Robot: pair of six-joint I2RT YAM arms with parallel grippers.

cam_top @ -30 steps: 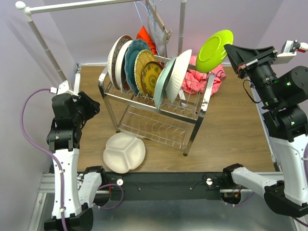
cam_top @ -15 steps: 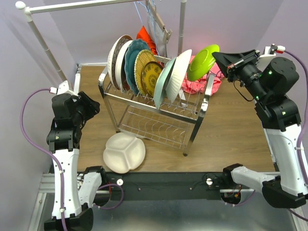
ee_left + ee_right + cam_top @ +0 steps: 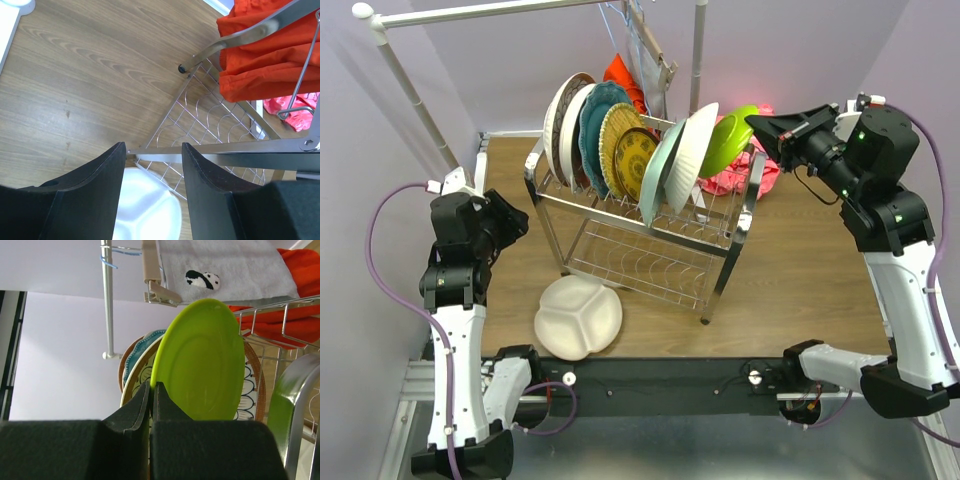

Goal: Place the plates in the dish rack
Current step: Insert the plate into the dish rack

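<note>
The rack (image 3: 742,215) stands in the middle of a brown wood worktop (image 3: 800,290). Pale purple walls (image 3: 500,70) close in behind the rack and at both of its sides. In front of the rack, the worktop's near edge is hidden by a black bar (image 3: 660,385) and the arm bases.

A white rail (image 3: 415,95) goes up behind the rack, and its top is cut off. An orange cloth (image 3: 623,75) and a grey towel (image 3: 225,265) with a little panda on it hang above the back of the rack. Most of the orange cloth is hidden by plates. A pink cloth (image 3: 770,172) lies behind the rack's right end, half hidden.

Plates (image 3: 590,125) stand on edge on the rack's top shelf. There is a tight row at the left end and two pale plates (image 3: 688,155) nearer the right end. They cover each other so much that I cannot count them.

A white plate (image 3: 578,317) lies flat on the worktop, just in front of the rack's left corner. The left wrist view shows only a piece of it.

The green plate (image 3: 200,365) is tilted at the rack's right end, up by the top shelf, just behind the pale plates. Its low edge is hidden, so I cannot tell if it sits in the wires.

The right tool (image 3: 151,386) pinches the green plate's rim, its jaws almost together. The left tool (image 3: 152,152) hangs to the left of the rack, over the worktop. Its jaws stand apart with nothing between them.
</note>
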